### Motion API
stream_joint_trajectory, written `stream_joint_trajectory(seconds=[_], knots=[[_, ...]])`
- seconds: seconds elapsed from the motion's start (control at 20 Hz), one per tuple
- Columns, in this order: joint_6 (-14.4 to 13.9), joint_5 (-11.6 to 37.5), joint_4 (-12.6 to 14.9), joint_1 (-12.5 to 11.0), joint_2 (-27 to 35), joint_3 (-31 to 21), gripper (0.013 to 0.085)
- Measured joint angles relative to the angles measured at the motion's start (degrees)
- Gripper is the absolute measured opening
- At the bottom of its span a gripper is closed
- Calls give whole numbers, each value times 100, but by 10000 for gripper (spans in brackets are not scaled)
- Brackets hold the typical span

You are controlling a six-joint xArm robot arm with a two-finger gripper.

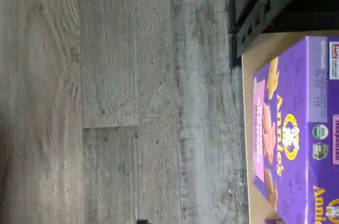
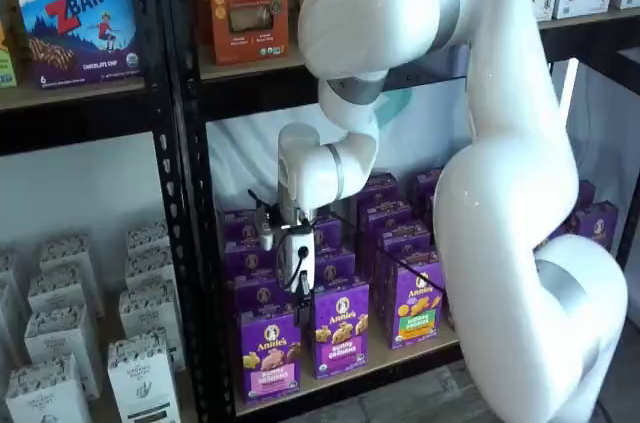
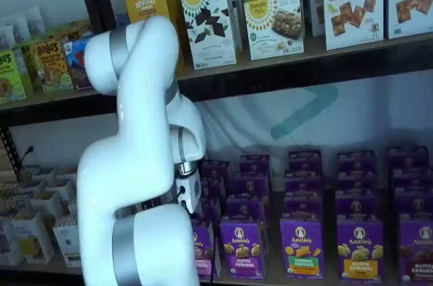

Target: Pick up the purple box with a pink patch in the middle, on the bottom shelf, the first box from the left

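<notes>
Purple box (image 2: pixel 269 354) with the pink patch stands upright at the front of the bottom shelf (image 2: pixel 340 380), leftmost in the front row, right next to the black rack upright (image 2: pixel 186 193). To its right, a like purple box with a pink-purple label, then one with a green patch; more purple boxes behind.

Gripper (image 2: pixel 302 295) hangs just above and slightly behind the box's top edge, not touching it as far as visible. Fingers seen side-on, so can't tell wide or narrow.

Wrist view: box (image 1: pixel 294 139) lies sideways in frame on the tan board, gray wood floor (image 1: pixel 116 97) filling the rest.

Other shelf view: arm (image 3: pixel 142 164) covers most of the box, only an edge (image 3: pixel 203 251) shows.
</notes>
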State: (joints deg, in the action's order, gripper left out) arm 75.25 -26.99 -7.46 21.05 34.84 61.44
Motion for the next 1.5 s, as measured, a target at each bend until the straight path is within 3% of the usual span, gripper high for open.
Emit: stream_joint_trajectory(seconds=[1.5], knots=[[-489, -240, 618, -67, 1190, 1439, 850]])
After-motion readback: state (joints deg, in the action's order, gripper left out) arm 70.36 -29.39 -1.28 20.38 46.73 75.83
